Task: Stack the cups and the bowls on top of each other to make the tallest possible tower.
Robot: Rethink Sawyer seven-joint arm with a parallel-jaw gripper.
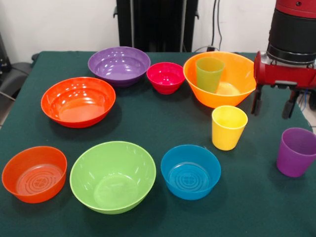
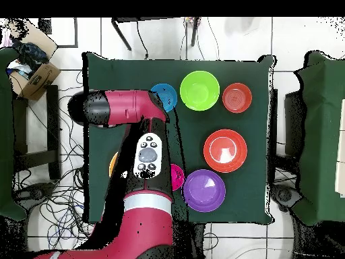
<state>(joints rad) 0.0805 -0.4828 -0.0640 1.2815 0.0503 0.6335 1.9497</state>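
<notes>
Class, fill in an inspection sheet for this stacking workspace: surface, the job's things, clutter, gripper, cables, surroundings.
Surface: dark green table.
Job's things: green cup stands inside big orange bowl; yellow cup and purple cup stand apart; purple bowl, pink bowl, red-orange bowl, small orange bowl, lime bowl and blue bowl all separate. No tower yet.
Clutter: nothing seen.
Gripper: gripper open, empty, above the table's edge.
Cables: loose cables on the floor.
Surroundings: cardboard box beside the table.

Bare bench (image 1: 148,116) runs down the middle, while the yellow cup (image 1: 229,127) and purple cup (image 1: 296,151) flank the tool (image 1: 273,104).
</notes>
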